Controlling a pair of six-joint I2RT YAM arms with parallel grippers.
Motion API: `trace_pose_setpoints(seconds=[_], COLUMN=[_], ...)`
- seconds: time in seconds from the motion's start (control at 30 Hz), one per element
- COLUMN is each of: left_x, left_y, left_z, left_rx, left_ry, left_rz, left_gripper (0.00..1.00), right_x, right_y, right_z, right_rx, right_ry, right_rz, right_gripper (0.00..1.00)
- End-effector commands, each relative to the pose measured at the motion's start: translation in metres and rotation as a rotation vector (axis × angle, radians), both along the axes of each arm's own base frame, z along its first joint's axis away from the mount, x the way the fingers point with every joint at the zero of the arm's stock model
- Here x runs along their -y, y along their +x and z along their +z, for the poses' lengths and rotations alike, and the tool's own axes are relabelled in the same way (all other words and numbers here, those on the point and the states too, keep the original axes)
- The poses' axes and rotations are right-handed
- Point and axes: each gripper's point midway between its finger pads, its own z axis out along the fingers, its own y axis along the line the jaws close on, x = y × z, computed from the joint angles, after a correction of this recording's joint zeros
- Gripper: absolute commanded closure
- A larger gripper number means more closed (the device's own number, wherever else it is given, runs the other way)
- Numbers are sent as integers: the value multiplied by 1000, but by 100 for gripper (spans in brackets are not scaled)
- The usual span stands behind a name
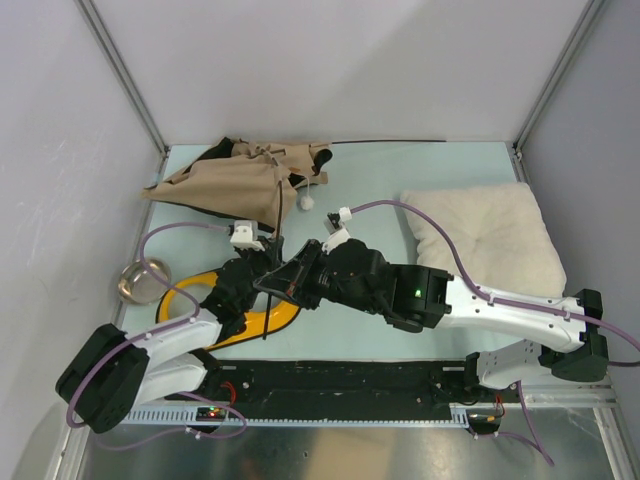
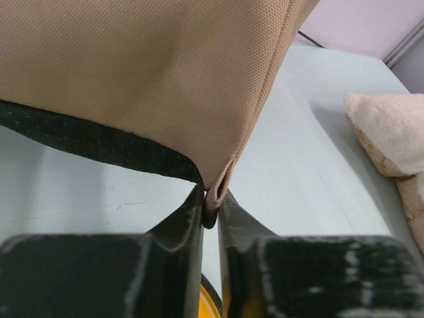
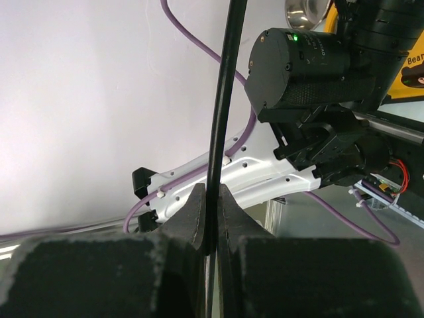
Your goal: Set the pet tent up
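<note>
The pet tent [image 1: 235,180] lies collapsed at the back left of the table, tan fabric over a dark floor, with its white pom-pom [image 1: 307,200] beside it. In the left wrist view the tan fabric [image 2: 146,73] hangs just ahead, and my left gripper [image 2: 212,205] is shut on its lower corner sleeve. A thin black pole [image 1: 272,300] runs from the fabric down toward the arm bases. My right gripper [image 3: 211,205] is shut on that pole [image 3: 224,119], which stands upright between the fingers. Both grippers [image 1: 268,255] [image 1: 282,282] meet just in front of the tent.
A yellow feeder [image 1: 190,292] lies under the left arm, with a steel bowl [image 1: 140,280] at its left end. A cream fluffy pillow [image 1: 485,235] fills the right side. White walls and metal frame posts close in the table on three sides.
</note>
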Motion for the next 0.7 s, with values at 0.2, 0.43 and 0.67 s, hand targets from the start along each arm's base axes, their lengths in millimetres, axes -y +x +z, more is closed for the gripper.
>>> trace_pose_setpoints(seconds=[0.2, 0.43, 0.67], left_x=[0, 2, 9], left_y=[4, -12, -44], left_z=[28, 30, 31], left_rx=[83, 93, 91], left_ry=[-14, -31, -30], left_rz=[7, -55, -196], left_gripper=[100, 100, 100], right_x=[-1, 8, 26], right_y=[15, 20, 30], right_z=[23, 14, -1], right_rx=[31, 82, 195], right_ry=[53, 6, -40], right_rz=[-53, -77, -118], right_gripper=[100, 100, 100])
